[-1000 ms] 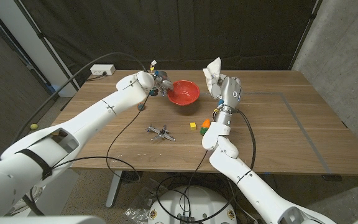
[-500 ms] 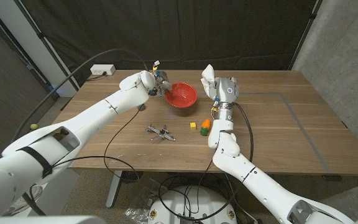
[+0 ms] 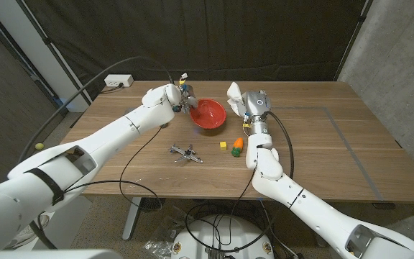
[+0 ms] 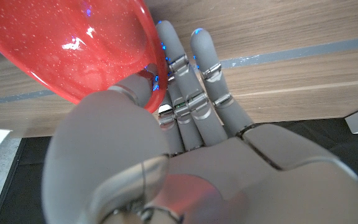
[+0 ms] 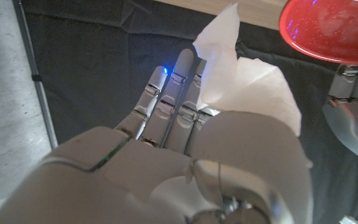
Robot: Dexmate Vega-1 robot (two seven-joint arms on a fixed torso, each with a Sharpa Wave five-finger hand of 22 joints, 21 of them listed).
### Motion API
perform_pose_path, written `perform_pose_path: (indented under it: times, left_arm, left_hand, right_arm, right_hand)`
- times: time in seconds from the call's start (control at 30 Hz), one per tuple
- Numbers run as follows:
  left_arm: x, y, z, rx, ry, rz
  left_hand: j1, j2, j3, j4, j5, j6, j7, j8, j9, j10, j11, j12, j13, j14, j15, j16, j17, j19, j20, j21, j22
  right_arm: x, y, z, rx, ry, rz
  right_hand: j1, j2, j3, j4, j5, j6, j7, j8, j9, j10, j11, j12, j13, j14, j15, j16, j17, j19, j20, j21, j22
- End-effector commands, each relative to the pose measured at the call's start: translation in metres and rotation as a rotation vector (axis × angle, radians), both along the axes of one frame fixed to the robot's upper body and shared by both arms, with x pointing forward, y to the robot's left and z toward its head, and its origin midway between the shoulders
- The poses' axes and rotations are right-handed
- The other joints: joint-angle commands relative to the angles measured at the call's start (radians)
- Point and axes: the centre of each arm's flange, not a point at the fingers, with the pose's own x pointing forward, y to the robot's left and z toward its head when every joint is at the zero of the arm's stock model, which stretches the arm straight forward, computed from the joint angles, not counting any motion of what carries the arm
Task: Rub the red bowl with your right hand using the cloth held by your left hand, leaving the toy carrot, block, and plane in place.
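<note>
You had the left hand gripping the red bowl by its rim and the right hand clutching the cloth, both just above the frame's middle.

In the left wrist view your left hand pinched the bowl's rim between thumb and fingers, the bowl upright. In the right wrist view the right hand had its fingers closed around the white cloth, which stuck out past the fingertips; in the head view the cloth sat just right of the bowl, apart from it. Lower, near the centre of the head view, the toy carrot and the yellow block lay side by side on the wooden table, with the plane to their left.
</note>
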Motion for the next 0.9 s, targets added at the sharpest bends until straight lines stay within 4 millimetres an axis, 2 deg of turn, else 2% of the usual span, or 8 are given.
perform_pose_path:
  times: [0.03,0.13,0.4,0.73,0.9]
  left_arm:
    - [0.012,-0.007,-0.019,0.045,0.000,0.002]
    - [0.015,-0.008,-0.022,0.048,0.000,-0.003]
    - [0.019,-0.012,-0.029,0.062,-0.001,-0.009]
    - [0.020,-0.011,-0.029,0.064,-0.019,-0.006]
    - [0.020,-0.010,-0.029,0.059,-0.025,-0.004]
  left_hand:
    - [0.009,0.031,0.014,0.015,0.013,0.019,0.007,0.001,-0.012,-0.020,-0.073,-0.035,-0.029,-0.075,-0.033,-0.052,-0.039,-0.022,-0.074,-0.008,0.001]
    - [0.002,0.029,0.015,0.020,0.013,0.018,-0.003,0.002,-0.016,-0.019,-0.078,-0.044,-0.039,-0.080,-0.030,-0.063,-0.048,-0.027,-0.074,-0.009,0.001]
    - [-0.001,0.031,0.016,0.023,0.014,0.017,-0.001,0.003,-0.022,-0.010,-0.068,-0.050,-0.050,-0.074,-0.033,-0.070,-0.054,-0.029,-0.073,-0.009,0.001]
    - [-0.006,0.030,0.017,0.025,0.013,0.017,-0.007,0.003,-0.029,-0.013,-0.075,-0.064,-0.063,-0.076,-0.031,-0.082,-0.060,-0.032,-0.074,-0.010,0.001]
    - [-0.020,0.025,0.014,0.033,0.010,-0.021,-0.009,-0.008,-0.038,-0.037,-0.065,-0.084,-0.076,-0.089,-0.028,-0.098,-0.063,-0.044,-0.076,-0.016,0.000]
  right_arm:
    - [-0.001,0.016,0.008,-0.141,0.199,0.131]
    - [-0.003,0.024,0.009,-0.162,0.224,0.154]
    - [-0.003,0.039,0.011,-0.200,0.275,0.199]
    - [-0.001,0.046,0.011,-0.205,0.333,0.246]
    - [0.000,0.049,0.011,-0.200,0.337,0.264]
  right_hand:
    - [-0.006,0.005,0.008,0.002,0.005,0.025,-0.026,-0.002,0.001,-0.007,0.003,-0.002,0.003,-0.008,-0.118,-0.012,-0.004,-0.004,-0.046,0.006,-0.003]
    - [-0.005,0.005,0.009,0.002,0.005,0.025,-0.025,-0.004,0.001,-0.006,0.006,-0.002,0.002,-0.009,-0.119,-0.018,-0.007,-0.006,-0.045,0.008,-0.006]
    - [-0.005,0.009,0.014,0.003,0.005,0.024,-0.022,-0.007,0.001,-0.007,0.011,-0.001,0.004,-0.004,-0.118,-0.033,-0.015,-0.008,-0.047,0.013,-0.014]
    - [-0.007,0.011,0.018,0.005,0.004,0.020,-0.019,-0.013,0.001,-0.015,0.012,-0.007,-0.001,0.003,-0.117,-0.051,-0.024,-0.008,-0.045,0.022,-0.025]
    - [-0.008,0.019,0.025,0.008,0.004,-0.002,-0.014,-0.024,0.001,-0.030,0.031,-0.016,-0.006,0.008,-0.115,-0.063,-0.029,-0.009,-0.039,0.030,-0.032]
